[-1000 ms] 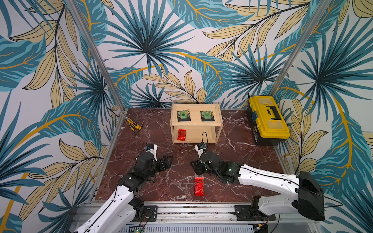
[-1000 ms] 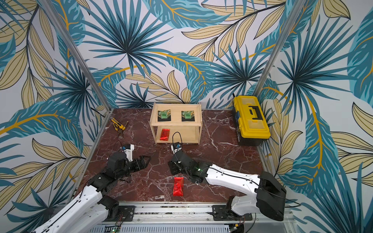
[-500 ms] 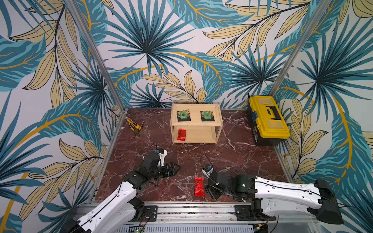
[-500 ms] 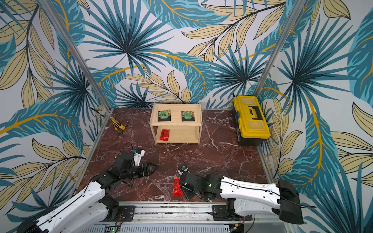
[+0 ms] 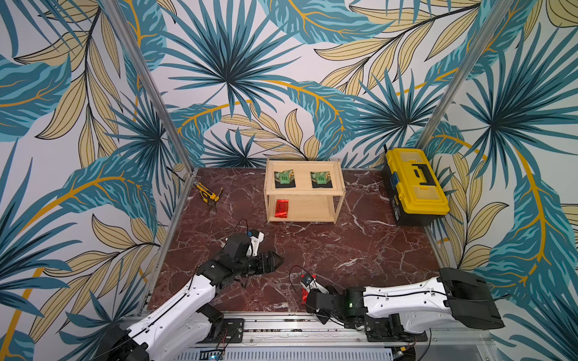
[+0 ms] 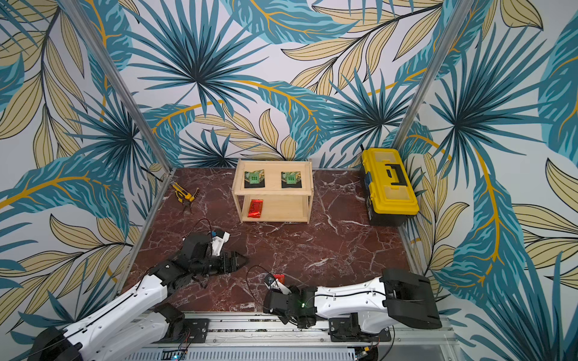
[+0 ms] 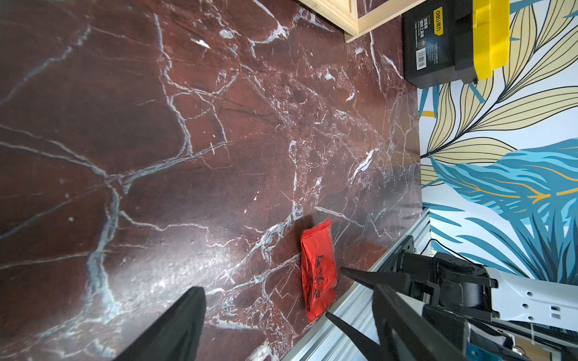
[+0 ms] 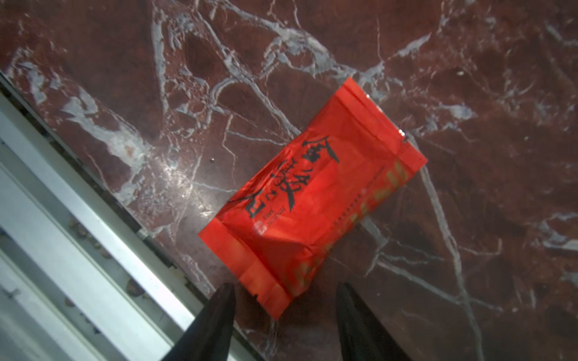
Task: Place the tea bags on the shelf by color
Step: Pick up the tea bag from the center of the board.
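Observation:
The pale wooden shelf (image 5: 339, 190) stands at the back of the marble table. Two green-and-gold tea bags (image 5: 284, 178) (image 5: 321, 179) lie on its top tray, and a red tea bag (image 5: 281, 208) lies on its lower tier. Another red tea bag (image 8: 312, 193) (image 7: 317, 265) lies flat on the table beside the front rail. My right gripper (image 8: 284, 289) (image 5: 309, 296) is low over that bag's near end and open; its tips straddle one corner without pinching it. My left gripper (image 5: 275, 259) (image 7: 289, 292) hovers open to the left of the bag, holding nothing.
A yellow-and-black toolbox (image 5: 416, 184) sits at the back right. A small yellow-and-black tool (image 5: 209, 195) lies at the back left. An aluminium rail (image 8: 78, 250) runs along the front edge right next to the loose red bag. Patterned walls enclose the table.
My right arm pulled back from the table's middle to the front edge and came down over the loose red tea bag. My left arm reached further right toward the middle.

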Action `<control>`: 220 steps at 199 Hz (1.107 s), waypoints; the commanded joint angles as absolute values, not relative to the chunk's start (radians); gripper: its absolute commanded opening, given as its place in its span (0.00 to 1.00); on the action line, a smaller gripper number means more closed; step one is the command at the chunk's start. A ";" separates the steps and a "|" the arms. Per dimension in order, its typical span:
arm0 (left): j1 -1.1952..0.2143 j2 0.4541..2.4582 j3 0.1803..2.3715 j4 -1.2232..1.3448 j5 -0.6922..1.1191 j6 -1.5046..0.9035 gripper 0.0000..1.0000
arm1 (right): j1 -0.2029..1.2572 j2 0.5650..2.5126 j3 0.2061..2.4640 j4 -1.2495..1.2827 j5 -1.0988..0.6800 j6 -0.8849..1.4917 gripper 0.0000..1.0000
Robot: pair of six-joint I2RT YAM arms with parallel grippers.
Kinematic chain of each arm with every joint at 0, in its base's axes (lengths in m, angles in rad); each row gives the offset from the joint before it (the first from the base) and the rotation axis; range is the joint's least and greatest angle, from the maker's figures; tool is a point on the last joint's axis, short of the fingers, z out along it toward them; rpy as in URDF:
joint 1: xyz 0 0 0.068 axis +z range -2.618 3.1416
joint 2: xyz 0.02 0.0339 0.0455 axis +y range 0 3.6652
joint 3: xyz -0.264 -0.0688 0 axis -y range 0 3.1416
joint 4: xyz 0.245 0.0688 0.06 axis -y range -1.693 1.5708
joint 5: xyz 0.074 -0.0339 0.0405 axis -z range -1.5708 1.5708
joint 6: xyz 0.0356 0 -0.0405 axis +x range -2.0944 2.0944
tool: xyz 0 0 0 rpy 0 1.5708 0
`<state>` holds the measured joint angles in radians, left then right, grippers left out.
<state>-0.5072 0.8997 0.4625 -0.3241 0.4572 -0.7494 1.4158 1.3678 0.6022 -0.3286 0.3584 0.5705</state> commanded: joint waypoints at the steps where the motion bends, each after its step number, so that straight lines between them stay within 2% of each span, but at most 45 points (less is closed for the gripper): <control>1: -0.508 0.908 0.485 -0.282 0.474 -0.733 0.88 | 1.401 1.376 0.571 -0.228 0.432 0.562 0.50; 72: -0.509 1.004 0.472 -0.150 0.516 -0.754 0.88 | 1.239 1.443 0.571 -0.092 0.359 0.419 0.49; 96: -0.517 1.060 0.486 -0.128 0.542 -0.742 0.88 | 1.200 1.349 0.561 -0.138 0.318 0.404 0.52; 124: -0.527 1.117 0.502 -0.139 0.543 -0.684 0.87 | 1.193 1.197 0.514 -0.131 0.269 0.489 0.56; 156: -0.542 1.180 0.546 -0.169 0.517 -0.643 0.86 | 1.121 1.121 0.407 0.049 0.226 0.597 0.52; 190: -0.591 1.234 0.581 -0.182 0.500 -0.630 0.83 | 1.011 1.200 0.351 0.251 0.110 0.679 0.38; 220: -0.630 1.240 0.592 -0.229 0.467 -0.612 0.81 | 0.967 1.261 0.315 0.395 0.047 0.676 0.36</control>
